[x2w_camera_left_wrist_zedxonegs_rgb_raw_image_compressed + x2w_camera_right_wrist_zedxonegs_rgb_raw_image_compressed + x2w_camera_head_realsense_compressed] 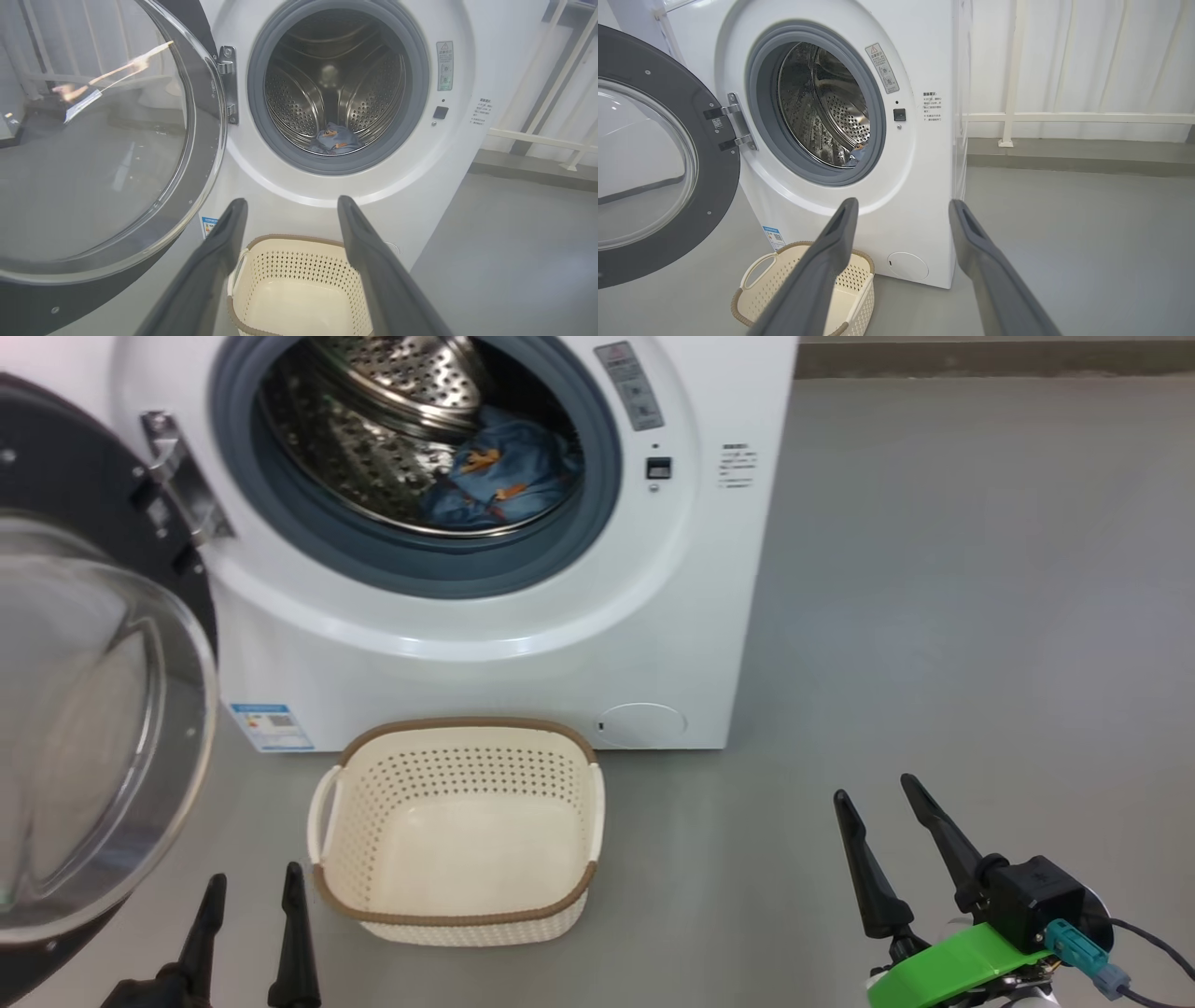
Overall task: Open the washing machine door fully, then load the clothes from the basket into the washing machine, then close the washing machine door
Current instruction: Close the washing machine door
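Note:
The washing machine (485, 644) (448, 154) (920, 177) stands straight ahead with its door (84, 728) (93, 140) (649, 158) swung wide open to the left. Light blue clothes (499, 476) (334, 140) lie low in the steel drum. The cream basket (462, 831) (299, 289) (850, 280) sits on the floor before the machine and holds nothing. My left gripper (252, 887) (289, 205) is open just left of the basket. Out on the floor to the basket's right, my right gripper (873, 793) (901, 207) stands open, nothing between its fingers.
Grey floor (934, 616) spreads to the right of the machine. A white rail and wall (1064, 116) run behind. The open door's glass bowl bulges toward me close to my left gripper.

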Robot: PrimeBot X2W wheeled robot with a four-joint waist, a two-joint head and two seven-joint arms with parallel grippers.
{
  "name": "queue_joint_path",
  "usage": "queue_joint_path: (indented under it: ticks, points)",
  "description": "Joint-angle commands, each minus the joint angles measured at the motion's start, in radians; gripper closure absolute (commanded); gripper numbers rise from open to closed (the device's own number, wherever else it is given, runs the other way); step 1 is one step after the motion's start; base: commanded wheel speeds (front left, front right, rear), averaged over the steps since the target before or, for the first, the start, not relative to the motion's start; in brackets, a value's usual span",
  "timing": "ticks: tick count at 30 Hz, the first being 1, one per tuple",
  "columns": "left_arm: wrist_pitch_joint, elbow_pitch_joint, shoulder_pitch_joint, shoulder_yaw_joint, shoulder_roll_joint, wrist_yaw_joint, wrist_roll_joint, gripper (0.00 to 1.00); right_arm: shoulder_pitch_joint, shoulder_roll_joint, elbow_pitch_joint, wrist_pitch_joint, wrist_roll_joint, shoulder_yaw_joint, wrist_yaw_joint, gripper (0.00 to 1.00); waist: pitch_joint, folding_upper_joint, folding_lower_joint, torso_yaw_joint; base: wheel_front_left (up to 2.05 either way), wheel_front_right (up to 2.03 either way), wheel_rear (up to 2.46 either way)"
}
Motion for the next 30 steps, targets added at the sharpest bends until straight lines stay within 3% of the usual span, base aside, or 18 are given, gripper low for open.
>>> queue_joint_path:
  ticks: [1,16,30]
  points:
    - [-0.006,-0.029,-0.03,0.031,0.009,0.007,-0.004,0.0,-0.001,0.002,-0.025,-0.005,-0.012,0.032,0.002,0.0,0.002,0.0,0.0,0.042,0.0,0.0,0.0]
    - [-0.006,-0.037,-0.011,0.024,0.009,0.026,-0.03,0.0,-0.001,0.002,-0.022,-0.005,-0.021,0.04,0.002,0.0,0.007,0.0,0.0,0.255,0.0,0.0,0.0]
    - [-0.006,-0.033,0.004,0.043,0.009,0.054,-0.046,0.0,-0.017,0.002,-0.018,-0.005,-0.027,0.057,0.002,0.0,0.003,0.0,0.0,0.405,0.0,0.0,0.0]
